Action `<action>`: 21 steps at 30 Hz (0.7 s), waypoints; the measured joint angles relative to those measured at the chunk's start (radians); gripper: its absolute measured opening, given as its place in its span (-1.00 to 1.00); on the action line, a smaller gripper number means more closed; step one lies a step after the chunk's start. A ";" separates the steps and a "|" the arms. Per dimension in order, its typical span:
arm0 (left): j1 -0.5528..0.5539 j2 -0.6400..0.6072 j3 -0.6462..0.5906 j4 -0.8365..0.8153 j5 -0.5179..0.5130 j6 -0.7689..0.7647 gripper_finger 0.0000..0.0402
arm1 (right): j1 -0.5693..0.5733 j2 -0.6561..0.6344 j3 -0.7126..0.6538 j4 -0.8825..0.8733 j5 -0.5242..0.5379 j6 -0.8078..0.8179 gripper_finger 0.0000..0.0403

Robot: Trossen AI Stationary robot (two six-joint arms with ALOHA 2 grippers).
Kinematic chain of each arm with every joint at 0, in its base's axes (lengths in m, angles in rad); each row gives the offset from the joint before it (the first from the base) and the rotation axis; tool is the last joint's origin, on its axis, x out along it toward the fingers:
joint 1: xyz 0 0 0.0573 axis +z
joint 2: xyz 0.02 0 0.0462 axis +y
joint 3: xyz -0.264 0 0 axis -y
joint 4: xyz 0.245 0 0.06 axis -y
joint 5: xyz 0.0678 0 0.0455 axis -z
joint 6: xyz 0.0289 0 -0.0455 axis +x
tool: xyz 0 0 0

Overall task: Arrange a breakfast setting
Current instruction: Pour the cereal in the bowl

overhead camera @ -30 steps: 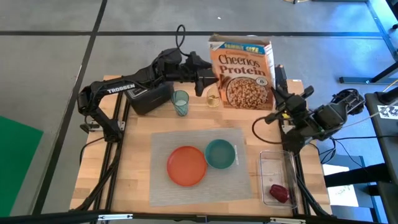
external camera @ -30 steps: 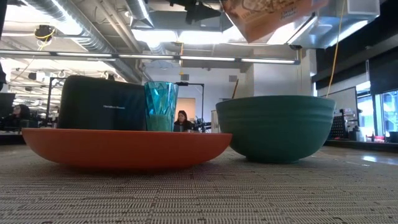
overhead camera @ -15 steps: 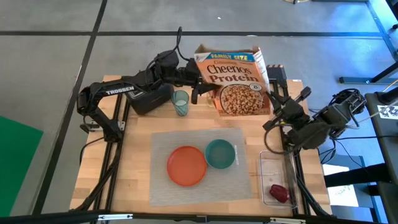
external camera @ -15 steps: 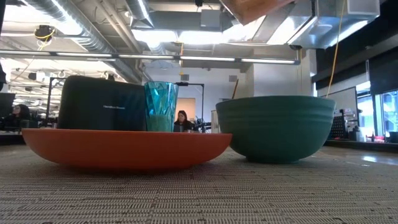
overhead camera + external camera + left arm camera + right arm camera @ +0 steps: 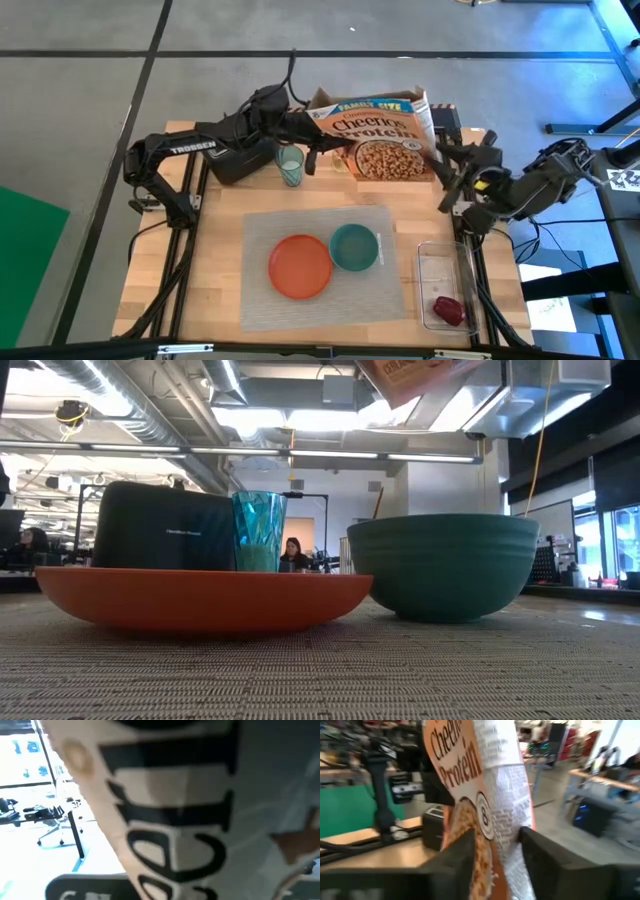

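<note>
Left claw [image 5: 318,152] grasping cereal box [image 5: 378,137] | right claw [image 5: 447,168] released beside box

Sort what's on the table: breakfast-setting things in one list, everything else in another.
Setting: placemat, orange plate, teal bowl, tumbler, red fruit in a clear tray.

Other: toaster, small glass. The cereal box, tilted between the left gripper and right gripper, may go either way.
</note>
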 joint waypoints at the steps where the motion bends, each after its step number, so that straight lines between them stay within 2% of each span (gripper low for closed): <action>1: -0.002 0.001 0.000 0.000 -0.003 0.000 -0.97 | 0.000 -0.008 0.000 0.004 -0.020 0.004 -0.07; 6: -0.014 0.002 0.000 -0.007 -0.022 0.000 -0.98 | 0.000 -0.028 0.042 0.016 -0.088 0.020 0.46; 11: -0.013 -0.007 -0.003 -0.015 -0.079 -0.004 -0.99 | 0.000 -0.012 0.164 0.018 -0.132 -0.009 0.80; 14: -0.006 -0.029 -0.003 -0.017 -0.096 -0.006 -0.99 | 0.001 -0.005 0.228 0.011 -0.140 -0.027 0.87; 21: -0.009 -0.034 -0.002 -0.007 -0.097 -0.013 -0.99 | -0.031 0.006 0.291 -0.018 -0.203 -0.033 0.84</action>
